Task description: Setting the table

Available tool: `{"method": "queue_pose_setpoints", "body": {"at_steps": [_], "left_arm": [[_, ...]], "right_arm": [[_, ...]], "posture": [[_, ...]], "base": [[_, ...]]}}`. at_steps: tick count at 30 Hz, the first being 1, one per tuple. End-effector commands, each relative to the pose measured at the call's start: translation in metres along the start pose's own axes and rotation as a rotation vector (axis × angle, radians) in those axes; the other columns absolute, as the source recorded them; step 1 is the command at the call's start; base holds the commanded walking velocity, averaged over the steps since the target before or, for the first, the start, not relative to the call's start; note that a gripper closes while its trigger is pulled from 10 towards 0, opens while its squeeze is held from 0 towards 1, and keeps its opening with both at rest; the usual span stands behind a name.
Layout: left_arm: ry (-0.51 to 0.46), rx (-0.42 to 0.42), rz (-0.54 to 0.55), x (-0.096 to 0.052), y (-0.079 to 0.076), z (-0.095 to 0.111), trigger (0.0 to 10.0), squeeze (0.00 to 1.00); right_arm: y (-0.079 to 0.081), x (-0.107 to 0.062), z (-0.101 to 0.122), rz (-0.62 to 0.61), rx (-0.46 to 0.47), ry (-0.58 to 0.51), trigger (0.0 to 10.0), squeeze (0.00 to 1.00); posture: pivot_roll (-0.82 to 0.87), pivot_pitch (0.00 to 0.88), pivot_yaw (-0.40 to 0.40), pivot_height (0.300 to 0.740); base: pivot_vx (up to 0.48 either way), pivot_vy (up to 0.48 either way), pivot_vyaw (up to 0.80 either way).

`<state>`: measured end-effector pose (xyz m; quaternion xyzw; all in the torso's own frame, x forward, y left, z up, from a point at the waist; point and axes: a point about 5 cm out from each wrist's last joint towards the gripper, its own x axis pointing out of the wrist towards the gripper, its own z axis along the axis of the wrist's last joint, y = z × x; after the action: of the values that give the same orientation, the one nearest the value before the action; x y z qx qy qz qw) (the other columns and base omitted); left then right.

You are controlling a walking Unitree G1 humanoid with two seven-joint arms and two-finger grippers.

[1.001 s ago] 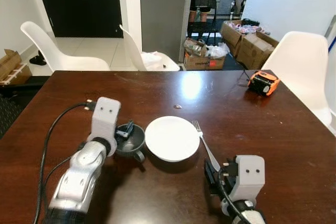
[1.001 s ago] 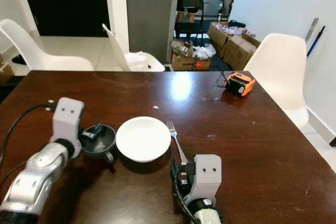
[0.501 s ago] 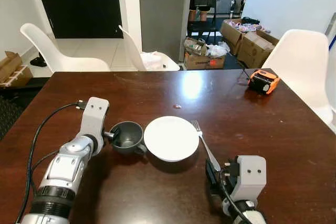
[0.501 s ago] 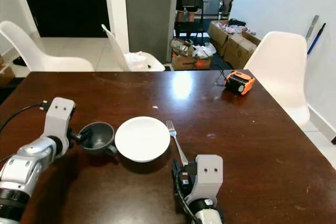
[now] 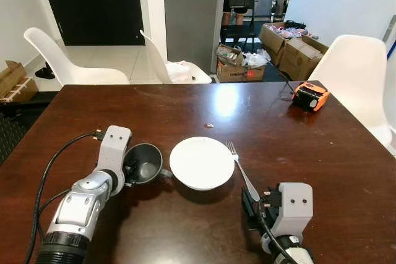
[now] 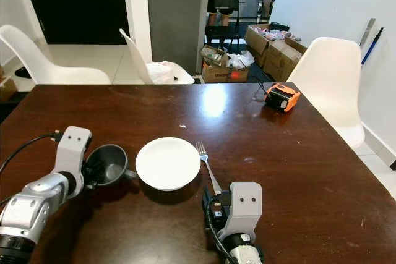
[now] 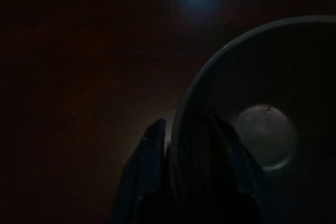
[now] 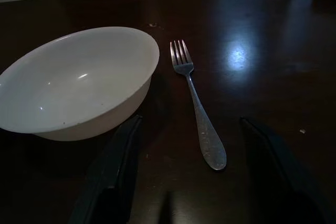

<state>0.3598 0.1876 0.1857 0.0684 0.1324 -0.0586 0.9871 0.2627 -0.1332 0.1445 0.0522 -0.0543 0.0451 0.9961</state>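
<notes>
Grey mug (image 5: 143,163): tilting, left gripper (image 5: 128,168) clamping its rim, at 9 o'clock of white bowl (image 5: 202,162).
Right gripper (image 8: 191,174): fingers standing apart, fork (image 8: 198,113) lying between.

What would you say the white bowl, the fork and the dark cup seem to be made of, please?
The white bowl looks like glazed ceramic or melamine: smooth and opaque with soft highlights. The fork looks like metal, silvery with a dull sheen. The dark cup, tilted with its rim clamped in the left tool, looks like matte grey plastic or stoneware; its look leaves that open.
</notes>
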Motion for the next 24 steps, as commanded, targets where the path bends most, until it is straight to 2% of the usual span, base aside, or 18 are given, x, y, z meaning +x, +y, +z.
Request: {"method": "queue_pose_setpoints", "body": {"at_steps": [1, 12, 15, 16, 17, 22, 24], "left_arm": [[0.032, 0.0, 0.0, -0.001, 0.0, -0.008, 0.0, 0.0], [0.025, 0.013, 0.011, -0.003, 0.003, -0.006, 0.0, 0.0], [0.031, 0.021, -0.024, -0.006, 0.004, -0.007, 0.0, 0.0], [0.036, 0.025, -0.042, -0.007, 0.004, -0.007, 1.7, 0.0], [0.04, 0.031, -0.062, -0.009, 0.004, -0.006, 10.0, 0.0], [0.079, 0.08, -0.126, -0.016, 0.022, -0.002, 10.0, 0.0], [0.079, 0.08, -0.126, -0.016, 0.022, -0.002, 10.0, 0.0]], "right_arm": [[-0.002, -0.002, -0.007, -0.007, 0.011, 0.029, 10.0, 0.0], [-0.002, -0.003, -0.008, -0.008, 0.013, 0.035, 10.0, 0.0], [-0.002, -0.003, -0.008, -0.007, 0.015, 0.037, 10.0, 0.0], [-0.002, -0.003, -0.008, -0.008, 0.015, 0.038, 10.0, 0.0], [-0.002, -0.003, -0.008, -0.008, 0.015, 0.038, 10.0, 0.0], [-0.002, -0.004, -0.009, -0.008, 0.016, 0.042, 10.0, 0.0], [-0.002, -0.004, -0.009, -0.008, 0.016, 0.042, 10.0, 0.0]], "posture": [[0.03, 0.138, 0.114, 0.74], [0.04, 0.139, 0.113, 0.74], [0.04, 0.142, 0.113, 0.74], [0.04, 0.142, 0.113, 0.74], [0.04, 0.144, 0.113, 0.74], [0.04, 0.149, 0.116, 0.74], [0.04, 0.149, 0.116, 0.74]], "base": [[0.0, 0.0, 0.0], [0.0, 0.0, 0.0], [0.0, 0.0, 0.0], [0.0, 0.0, 0.0], [0.0, 0.0, 0.0], [0.0, 0.0, 0.0], [0.0, 0.0, 0.0]]}}
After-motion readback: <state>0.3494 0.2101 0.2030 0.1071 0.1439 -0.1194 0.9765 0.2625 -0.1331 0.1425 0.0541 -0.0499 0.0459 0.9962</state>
